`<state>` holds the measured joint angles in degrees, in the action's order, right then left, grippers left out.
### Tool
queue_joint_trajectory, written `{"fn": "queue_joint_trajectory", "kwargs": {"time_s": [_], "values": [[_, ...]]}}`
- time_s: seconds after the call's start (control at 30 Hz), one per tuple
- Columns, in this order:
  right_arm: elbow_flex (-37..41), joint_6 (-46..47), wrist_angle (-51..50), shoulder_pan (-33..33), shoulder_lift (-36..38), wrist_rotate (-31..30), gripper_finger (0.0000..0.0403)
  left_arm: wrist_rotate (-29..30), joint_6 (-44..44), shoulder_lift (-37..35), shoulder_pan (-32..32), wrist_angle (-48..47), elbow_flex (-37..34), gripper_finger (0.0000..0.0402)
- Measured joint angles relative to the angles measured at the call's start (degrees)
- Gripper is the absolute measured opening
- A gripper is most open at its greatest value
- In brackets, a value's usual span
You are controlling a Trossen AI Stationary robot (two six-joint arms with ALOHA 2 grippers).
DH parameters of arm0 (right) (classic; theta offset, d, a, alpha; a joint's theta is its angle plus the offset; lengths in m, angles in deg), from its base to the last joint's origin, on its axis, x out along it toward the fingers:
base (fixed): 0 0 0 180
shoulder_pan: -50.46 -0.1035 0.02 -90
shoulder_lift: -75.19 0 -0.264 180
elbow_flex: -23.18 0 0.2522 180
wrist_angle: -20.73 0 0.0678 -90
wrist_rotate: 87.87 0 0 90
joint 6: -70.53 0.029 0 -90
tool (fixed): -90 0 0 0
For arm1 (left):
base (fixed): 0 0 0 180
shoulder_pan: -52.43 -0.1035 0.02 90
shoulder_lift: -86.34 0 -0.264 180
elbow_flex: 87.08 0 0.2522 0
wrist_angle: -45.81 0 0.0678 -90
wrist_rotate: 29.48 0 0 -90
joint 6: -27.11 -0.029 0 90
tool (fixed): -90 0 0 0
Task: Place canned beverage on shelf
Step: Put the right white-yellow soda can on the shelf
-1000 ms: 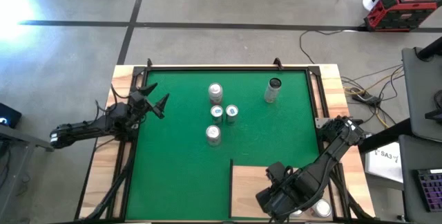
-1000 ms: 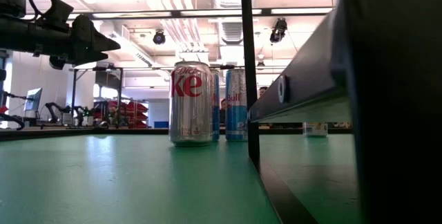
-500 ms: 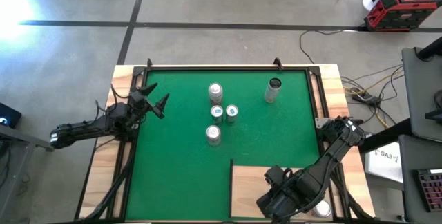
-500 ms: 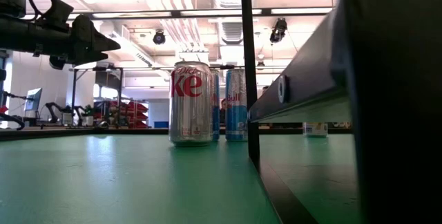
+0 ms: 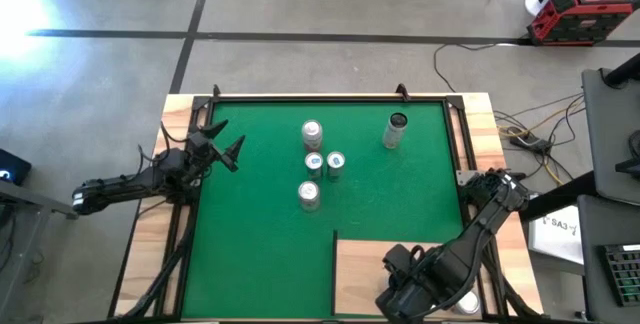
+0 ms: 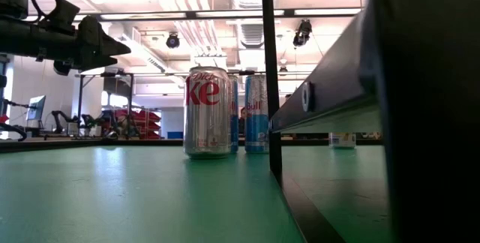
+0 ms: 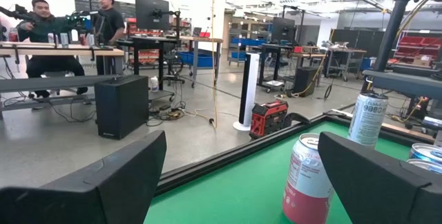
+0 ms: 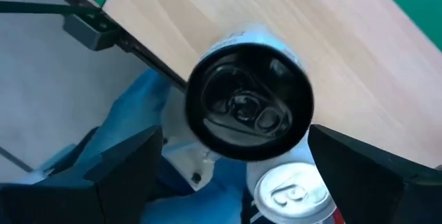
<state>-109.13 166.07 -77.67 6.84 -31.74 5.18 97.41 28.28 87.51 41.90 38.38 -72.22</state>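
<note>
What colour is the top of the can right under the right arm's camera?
Black, on the white can with the black lid; the right wrist view shows it best.

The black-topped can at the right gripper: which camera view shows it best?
The right wrist view: the black-topped can fills the middle, seen from above between the open right gripper fingers, standing on the shelf. In the high view the arm hides it; the low and left wrist views miss it.

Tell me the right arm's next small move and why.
Probably back the right gripper away from the black-topped can, which it has just released. Its fingers stand open on either side of that can, which sits on the shelf beside a silver-topped can. The left gripper waits at the mat's left edge.
</note>
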Motion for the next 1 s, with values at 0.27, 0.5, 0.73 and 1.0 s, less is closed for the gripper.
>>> {"fn": "queue_joint_trajectory", "kwargs": {"time_s": [0.27,0.5,0.73,1.0], "values": [[-1.82,10.06,-0.66,0.0,0.04,-0.02,0.0354,0.0,0.02,0.0,-0.02,0.0,0.0,0.0363],[-1.76,20.75,-0.67,0.02,0.04,-0.16,0.0354,0.0,0.01,-0.01,0.0,0.01,0.02,0.0363],[-1.09,31.89,-0.63,0.15,0.04,-4.15,0.0354,0.0,0.0,0.0,-0.02,0.02,0.01,0.0363],[0.8,36.69,-0.37,1.42,-0.02,-5.05,0.0354,0.0,0.0,0.0,-0.02,0.0,0.02,0.0363]]}}
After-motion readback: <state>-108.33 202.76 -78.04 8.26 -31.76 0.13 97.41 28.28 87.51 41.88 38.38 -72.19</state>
